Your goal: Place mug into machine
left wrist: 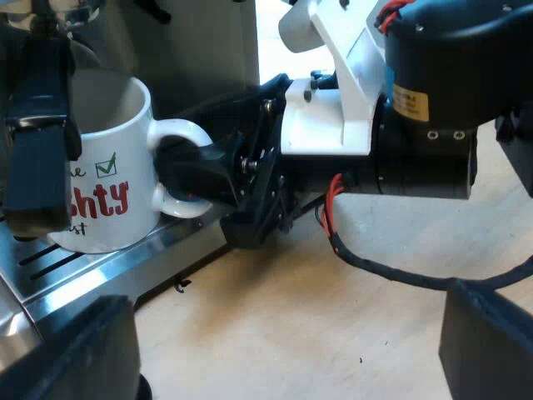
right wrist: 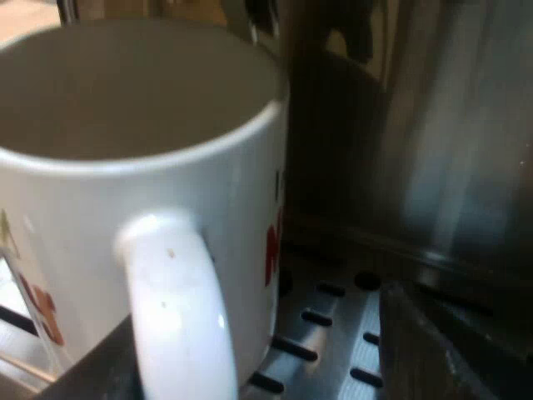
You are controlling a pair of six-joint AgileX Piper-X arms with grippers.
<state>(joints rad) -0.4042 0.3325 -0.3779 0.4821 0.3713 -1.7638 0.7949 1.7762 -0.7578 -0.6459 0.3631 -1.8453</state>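
The mug (left wrist: 100,167), red print ending "hty" beneath a green tick, stands on the machine's tray (left wrist: 108,271), and my right pincer (left wrist: 187,171), seemingly spread around its handle (right wrist: 175,317), could snag that loop when backing out and tip it, while my left pincer (left wrist: 287,358) hangs spread, empty.

Showing a glossy black, drum-shaped wrist housing (left wrist: 433,158) on the right arm, wearing a small yellow label (left wrist: 410,102) with dark print and silvery screws (left wrist: 433,134) along its rim. Joining to a white angular bracket (left wrist: 333,117), then narrowing into the matt black right gripper (left wrist: 179,171). Ending the left arm in the left gripper (left wrist: 287,308), with blocky black fingers (left wrist: 487,342).
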